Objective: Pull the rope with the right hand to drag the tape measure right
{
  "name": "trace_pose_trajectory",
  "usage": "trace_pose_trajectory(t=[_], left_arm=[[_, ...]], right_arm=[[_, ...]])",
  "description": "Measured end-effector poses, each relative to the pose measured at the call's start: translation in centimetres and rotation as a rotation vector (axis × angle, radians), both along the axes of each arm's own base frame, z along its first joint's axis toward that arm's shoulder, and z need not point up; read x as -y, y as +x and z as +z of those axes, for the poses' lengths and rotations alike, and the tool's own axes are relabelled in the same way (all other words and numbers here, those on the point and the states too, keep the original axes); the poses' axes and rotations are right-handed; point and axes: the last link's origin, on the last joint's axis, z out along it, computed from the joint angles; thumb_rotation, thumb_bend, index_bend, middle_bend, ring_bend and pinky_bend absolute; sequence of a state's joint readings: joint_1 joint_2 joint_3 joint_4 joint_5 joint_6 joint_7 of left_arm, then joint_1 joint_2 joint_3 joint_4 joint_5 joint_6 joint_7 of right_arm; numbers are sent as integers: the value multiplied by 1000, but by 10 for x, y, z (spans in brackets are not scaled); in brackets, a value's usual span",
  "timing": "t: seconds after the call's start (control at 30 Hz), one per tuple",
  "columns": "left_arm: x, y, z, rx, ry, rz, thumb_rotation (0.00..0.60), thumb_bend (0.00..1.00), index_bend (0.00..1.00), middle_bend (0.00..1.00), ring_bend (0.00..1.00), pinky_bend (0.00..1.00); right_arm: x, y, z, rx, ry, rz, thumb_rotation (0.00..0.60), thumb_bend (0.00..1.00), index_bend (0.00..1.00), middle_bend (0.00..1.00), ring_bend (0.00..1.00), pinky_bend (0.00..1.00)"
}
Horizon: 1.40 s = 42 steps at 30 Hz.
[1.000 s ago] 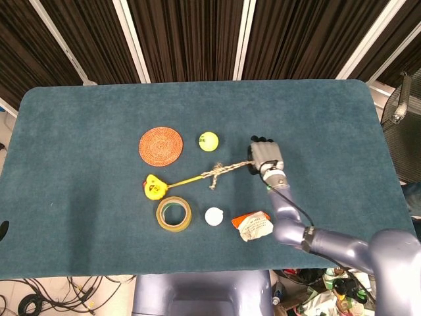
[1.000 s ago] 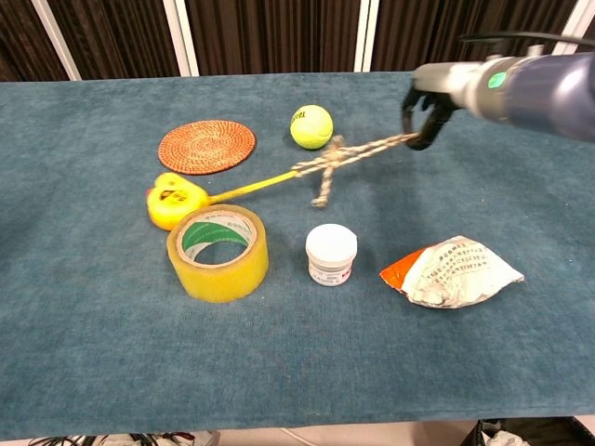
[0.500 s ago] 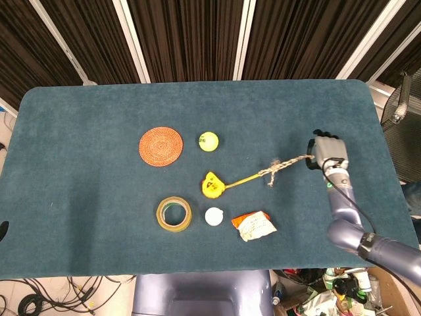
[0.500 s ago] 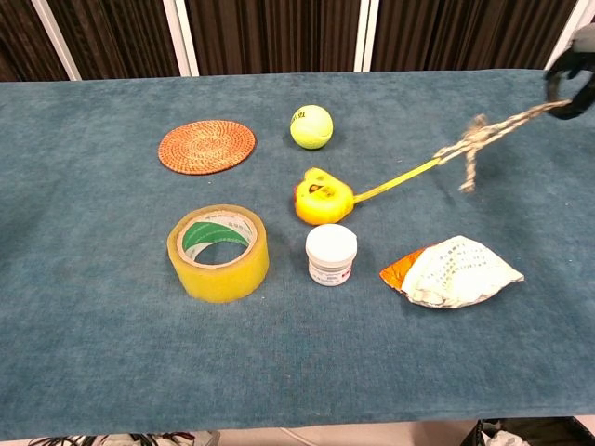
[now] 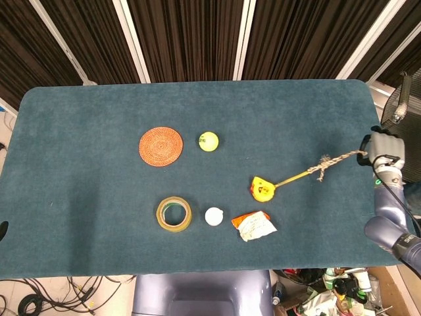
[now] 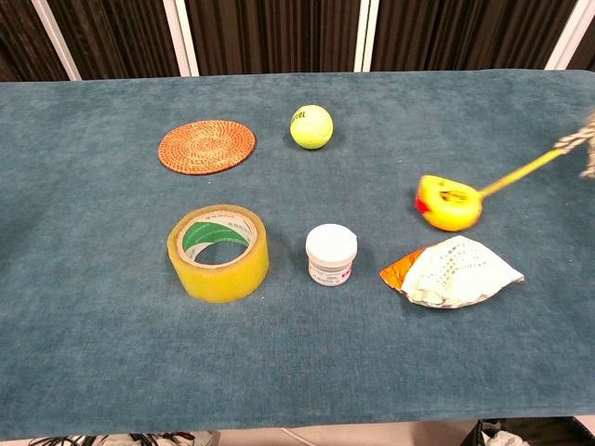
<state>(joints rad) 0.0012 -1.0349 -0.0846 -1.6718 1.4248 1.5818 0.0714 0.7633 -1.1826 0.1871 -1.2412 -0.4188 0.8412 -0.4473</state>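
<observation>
The right hand (image 5: 381, 151) was at the far right edge of the desk (image 5: 79, 217), its fingers closed around the end of the rope (image 5: 332, 160); only the head view showed it, since it had left the chest view, where half a second earlier it had still been visible at the right border. A second before that it had been beside the tennis ball (image 5: 208, 141), so it had travelled well to the right across the desk. The rope ran from the hand leftward and slightly down, knotted partway along, and joined a thin yellow tape strip that led to the tape measure (image 5: 262, 189). The tape measure now lay right of the tennis ball and just above the crumpled packet (image 5: 254, 225); a second earlier it had been left of the ball, near the roll of clear tape (image 5: 173, 214), and half a second earlier it had been just below the ball. The woven coaster (image 5: 160, 146), the tennis ball, the roll of clear tape, the small white jar (image 5: 214, 216) and the crumpled packet had all kept their places. The left hand was not seen in either view.
</observation>
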Motion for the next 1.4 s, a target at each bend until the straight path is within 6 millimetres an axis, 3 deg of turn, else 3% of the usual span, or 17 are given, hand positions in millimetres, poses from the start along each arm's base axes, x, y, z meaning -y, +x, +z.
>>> trace_pose_trajectory(t=[0.33,0.57,0.73,0.77,0.83,0.9,0.97,1.17,1.4], left_arm=[[0,0,0,3,-1,0,600,306,85,0,0,0],[0,0,0,5,-2,0,600,306,85,0,0,0],[0,0,0,10,-4,1,600,306,85,0,0,0],[0,0,0,10,-4,1,600,306,85,0,0,0],[0,0,0,11,-5,0,600,306,85,0,0,0],[0,0,0,12,-6,0,600,306,85,0,0,0],[0,-1,0,14,-7,0,600,306,85,0,0,0],[-1,0,0,16,-9,-2,600,306,85,0,0,0],[0,1,0,20,-11,-7,600,306,85,0,0,0]], right_arm=[[3,-1,13,-49,-38,-9,600,502,730,114,130,167],[4,18,-3,-10,4,34,600,501,731,114,129,167],[2,48,-30,72,67,108,600,489,724,113,129,167],[1,54,-35,83,81,124,600,457,673,109,129,167],[-2,67,-45,102,113,158,600,354,466,88,128,165],[-5,76,-53,113,143,176,600,208,148,57,125,161],[-10,87,-60,125,178,188,600,135,20,47,125,161],[-23,116,-65,141,209,243,600,115,0,45,117,160],[-42,120,-46,148,177,264,600,116,0,44,111,160]])
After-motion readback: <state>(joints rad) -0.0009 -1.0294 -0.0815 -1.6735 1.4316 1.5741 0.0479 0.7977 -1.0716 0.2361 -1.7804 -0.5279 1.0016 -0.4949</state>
